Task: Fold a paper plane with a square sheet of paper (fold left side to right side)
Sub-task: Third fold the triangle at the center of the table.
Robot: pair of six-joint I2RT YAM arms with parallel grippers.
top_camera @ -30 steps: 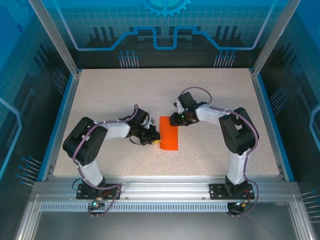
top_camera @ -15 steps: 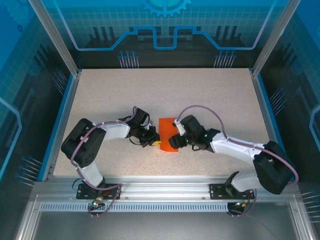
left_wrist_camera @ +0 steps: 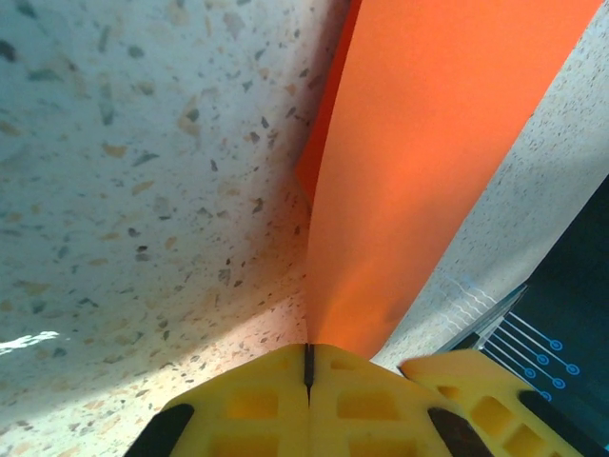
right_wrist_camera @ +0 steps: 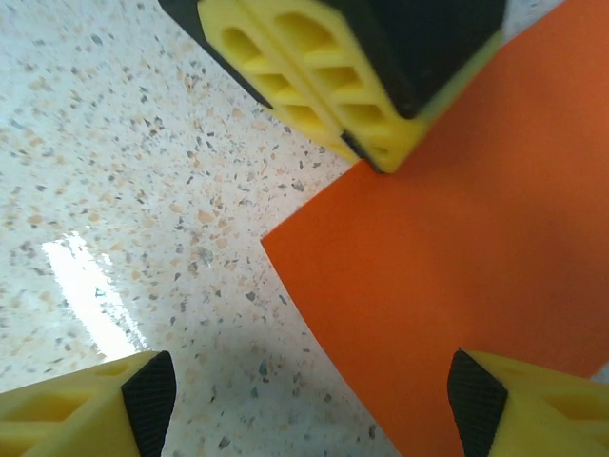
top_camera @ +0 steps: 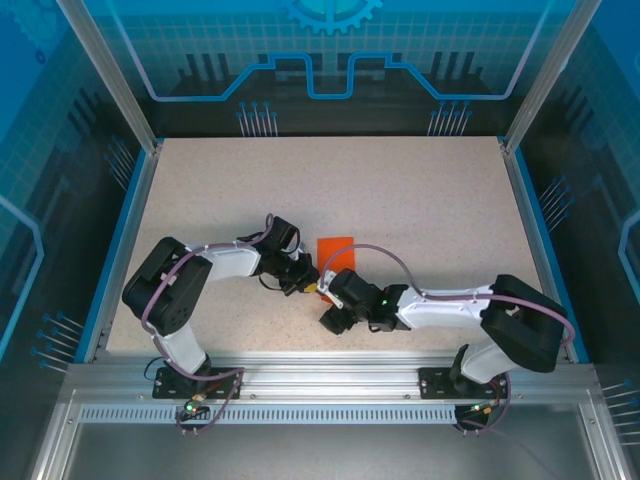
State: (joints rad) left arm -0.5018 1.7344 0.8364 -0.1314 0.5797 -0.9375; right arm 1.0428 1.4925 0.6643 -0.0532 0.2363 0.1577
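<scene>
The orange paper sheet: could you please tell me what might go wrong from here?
1. The right gripper is open astride a corner of the thin orange paper sheet; closing there could crumple it instead of lifting it cleanly.
2. The left gripper, shut at the sheet's edge, sits close by, so the two might collide.
3. The sheet could also slide, skewing the fold.

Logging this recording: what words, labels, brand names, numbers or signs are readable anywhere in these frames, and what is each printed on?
No readable text in any view.
orange paper: plain, no print.
left claw and right claw: yellow, unmarked.
backdrop panels: gear and circuit-line graphics, no letters or digits.
</scene>
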